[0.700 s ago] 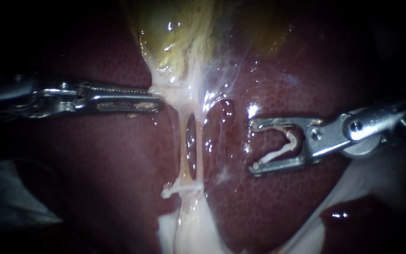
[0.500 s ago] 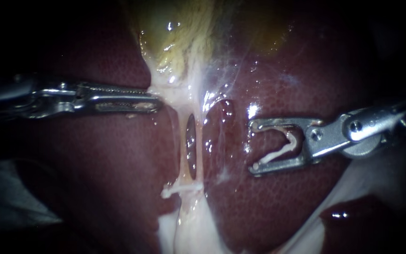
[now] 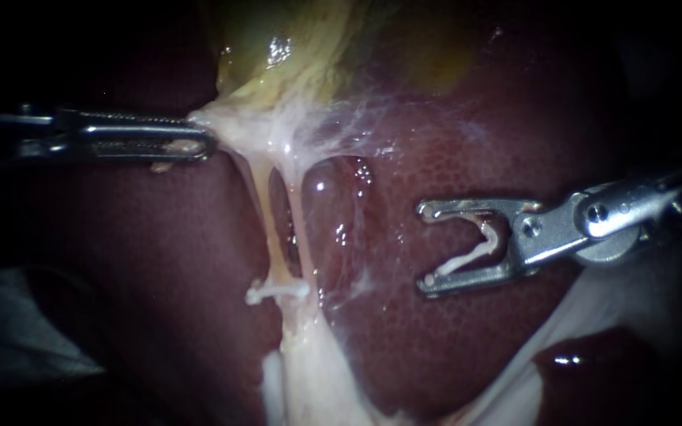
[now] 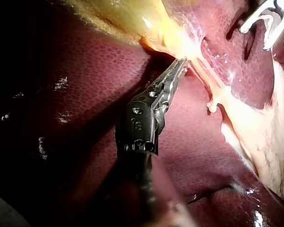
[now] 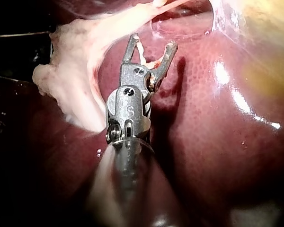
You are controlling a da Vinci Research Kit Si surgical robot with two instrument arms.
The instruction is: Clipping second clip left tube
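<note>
Left instrument (image 3: 203,140): jaws clamped on tissue (image 3: 234,130) by gallbladder (image 3: 294,47).
Right instrument (image 3: 424,246): jaws wide, holding open clip (image 3: 467,256), over liver (image 3: 451,142).
Left tube (image 3: 264,225): shut clip (image 3: 274,291) across it.

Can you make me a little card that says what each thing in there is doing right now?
Left tool: jaws shut on pale tissue under the gallbladder
Right tool: jaws hold a new clip, over the liver, not touching the tubes
Left tube: stretched thin, with one old clip across its lower part
Second clip on the tube: not yet on
</note>
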